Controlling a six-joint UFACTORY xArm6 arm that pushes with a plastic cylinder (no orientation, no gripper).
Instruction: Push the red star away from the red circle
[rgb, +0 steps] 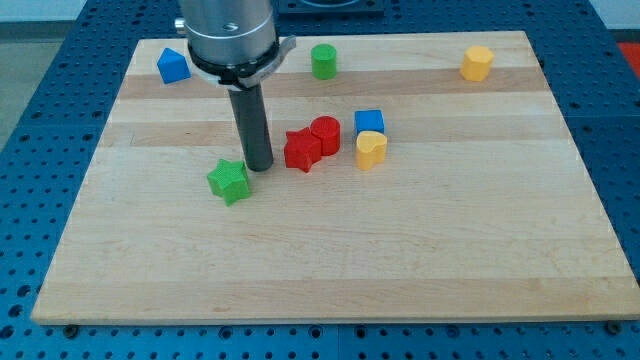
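The red star (301, 150) lies near the board's middle and touches the red circle (325, 134) on its upper right. My tip (260, 166) rests on the board just to the view's left of the red star, with a small gap between them. The green star (229, 181) lies just to the lower left of my tip.
A blue cube (368, 123) and a yellow heart (371, 149) sit right of the red circle. A blue block (173, 66), a green cylinder (323, 61) and a yellow block (477, 63) line the top of the wooden board (330, 270).
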